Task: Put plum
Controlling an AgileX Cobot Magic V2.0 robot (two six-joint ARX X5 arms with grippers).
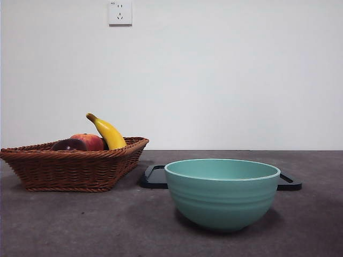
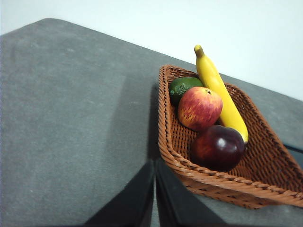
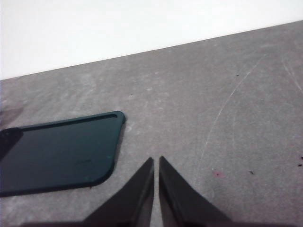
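- Down at the near corner of the wicker basket (image 2: 265, 156), seen from the left wrist, your plum (image 2: 218, 147) lies against the rim, with the red-orange apple (image 2: 199, 108) at its 11 o'clock and the banana (image 2: 219, 90) running along its 1 o'clock side; a green fruit (image 2: 182, 87) sits behind them
- Watch the crowding: the plum touches or nearly touches the apple and the banana, so I judge a wide grab could catch the wrong fruit or roll the plum off along the weave
- Expect the glossy round skin to slip if you pinch it off-centre
- Mind the basket rim, which stands between the jaws and the fruit; a low approach would likely snag or shove it
- Your left gripper (image 2: 155, 189) hangs above bare table outside the basket, the plum at its 3 o'clock, jaws pressed together and holding nothing
- Your right gripper (image 3: 156, 182) waits over the table beside the dark tray (image 3: 57, 153), also pressed together and empty
- From the front, neither arm shows; the teal bowl (image 1: 222, 195) stands at 3 o'clock of the basket
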